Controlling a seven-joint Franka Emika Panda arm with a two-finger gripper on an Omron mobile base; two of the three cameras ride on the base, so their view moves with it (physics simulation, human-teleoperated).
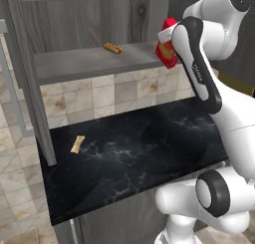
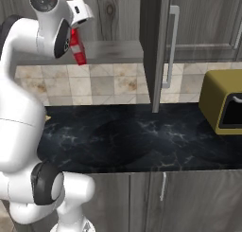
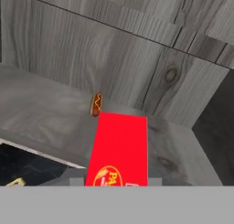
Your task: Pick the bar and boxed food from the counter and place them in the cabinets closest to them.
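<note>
My gripper (image 1: 167, 41) (image 2: 77, 31) is shut on the boxed food (image 1: 167, 54) (image 2: 78, 49) (image 3: 119, 147), a slim bright red carton. It holds the carton tilted at the front right edge of the open cabinet's grey shelf floor (image 1: 74, 61) (image 3: 41, 113). Whether the carton touches the shelf I cannot tell. In the hand view the carton reaches forward over the shelf toward the wood-grain back wall. The black marble counter (image 1: 139, 148) (image 2: 142, 136) lies below. The bar is in view.
A hot-dog-like bun (image 1: 112, 48) (image 3: 95, 104) lies on the shelf, beyond the carton. A pale tan stick (image 1: 77, 144) rests on the counter at the left. Open cabinet doors (image 1: 27, 88) (image 2: 158, 46) hang on both sides. A yellow toaster (image 2: 224, 101) stands at the right.
</note>
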